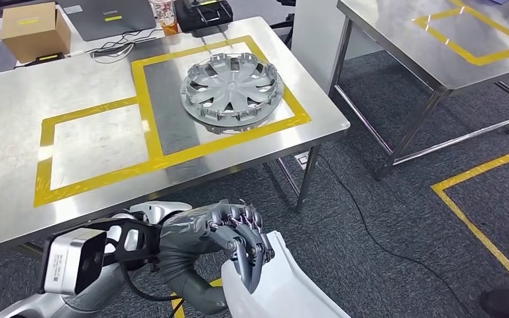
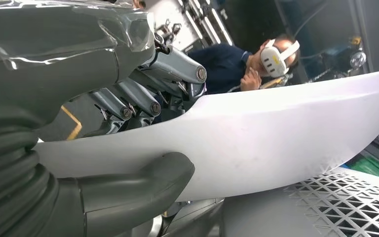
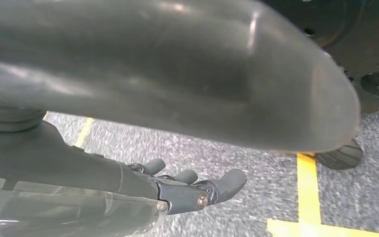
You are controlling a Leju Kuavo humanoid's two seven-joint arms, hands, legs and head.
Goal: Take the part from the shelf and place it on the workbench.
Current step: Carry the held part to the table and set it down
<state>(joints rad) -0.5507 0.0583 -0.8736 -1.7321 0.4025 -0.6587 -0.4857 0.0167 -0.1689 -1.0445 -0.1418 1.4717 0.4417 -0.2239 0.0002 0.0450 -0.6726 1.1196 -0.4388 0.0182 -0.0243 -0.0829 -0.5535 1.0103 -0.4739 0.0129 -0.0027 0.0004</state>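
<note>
My left hand (image 1: pixel 238 238) grips a white curved panel part (image 1: pixel 285 285) low in the head view, in front of the workbench (image 1: pixel 26 112) and below its near edge. In the left wrist view the fingers (image 2: pixel 143 98) wrap over one side of the white part (image 2: pixel 276 133) and the thumb (image 2: pixel 143 182) presses the other side. My right hand (image 3: pixel 187 190) hangs over the grey carpet with its fingers loosely apart and nothing in them.
A silver wheel cover (image 1: pixel 232 86) lies in the yellow-taped zone on the workbench. A cardboard box (image 1: pixel 34 30), a laptop (image 1: pixel 109 16) and a cup (image 1: pixel 167 16) sit at the back. A second steel table (image 1: pixel 397 40) stands to the right. A person (image 2: pixel 242 64) wearing a headset is behind.
</note>
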